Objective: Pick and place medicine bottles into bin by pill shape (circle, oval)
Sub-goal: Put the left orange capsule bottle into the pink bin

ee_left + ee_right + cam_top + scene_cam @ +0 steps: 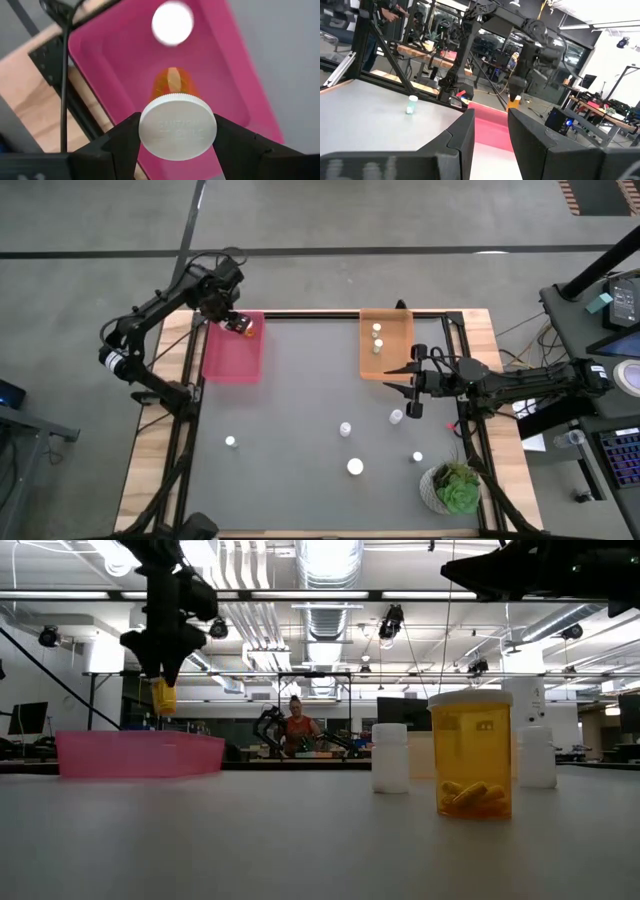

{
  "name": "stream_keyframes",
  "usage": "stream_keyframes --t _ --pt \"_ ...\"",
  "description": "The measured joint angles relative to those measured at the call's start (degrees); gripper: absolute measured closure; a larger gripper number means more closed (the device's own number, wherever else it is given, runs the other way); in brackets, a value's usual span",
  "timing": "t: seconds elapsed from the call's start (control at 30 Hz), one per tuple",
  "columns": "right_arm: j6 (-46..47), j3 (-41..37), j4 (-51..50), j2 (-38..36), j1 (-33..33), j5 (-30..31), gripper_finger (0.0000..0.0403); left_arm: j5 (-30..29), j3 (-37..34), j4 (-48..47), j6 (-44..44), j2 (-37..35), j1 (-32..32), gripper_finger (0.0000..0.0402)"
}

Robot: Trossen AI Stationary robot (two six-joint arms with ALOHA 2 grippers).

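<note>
My left gripper (238, 323) is shut on an amber, white-capped medicine bottle (171, 85) above the far end of the pink tray (233, 358). In the low view the bottle (163, 697) hangs clear above the tray (140, 753). A white round cap (172, 23) shows in the tray beneath it. My right gripper (405, 390) is open and empty, beside the near end of the orange tray (386, 365), which holds two small bottles (376, 338). Several small bottles stand on the grey table, among them one at the near left (230, 442) and one in the middle (346, 429). My left gripper pinches the bottle's white cap (177, 127) between its two fingers, one on each side of the rim. The fingers come from above, pointing down. The bottle hangs upright below them, its amber body (163, 697) lifted clear above the pink tray.
A green plant in a white pot (455, 487) stands at the near right corner. In the low view an amber bottle with oval pills (470, 755) and a white bottle (390, 758) stand close to the camera. A person (297, 730) sits in the room beyond the table.
</note>
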Motion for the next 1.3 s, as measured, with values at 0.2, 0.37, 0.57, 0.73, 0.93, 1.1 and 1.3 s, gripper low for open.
stream_keyframes --t 0.2,0.37,0.57,0.73,0.93,1.1,1.3 --pt "0.0 0.0 -0.02 0.0 0.0 0.0 0.0294 0.05 -5.27 2.01 0.2 0.06 0.52 0.0197" --pt "0.0 0.0 -0.04 0.0 0.0 0.0 0.0294 0.07 -9.14 4.94 1.04 0.08 0.68 0.0197" --pt "0.0 0.0 -0.04 0.0 0.0 0.0 0.0294 1.14 -12.0 6.3 1.22 0.08 0.87 0.0197" --pt "-0.02 0.0 -0.07 0.0 0.0 0.0 0.0294 1.77 -13.11 6.54 1.22 0.08 0.87 0.0197" --pt "-0.02 -0.02 -0.07 0.0 0.0 0.0 0.0294 1.79 -15.2 8.79 1.1 0.08 0.87 0.0197" --pt "-0.02 -0.02 -0.07 0.0 0.0 0.0 0.0294 1.86 -16.84 9.9 1.01 0.08 0.87 0.0197" --pt "-0.02 -0.02 -0.07 0.0 0.0 0.0 0.0294 1.99 -16.95 10.68 1.0 0.08 0.87 0.0197"
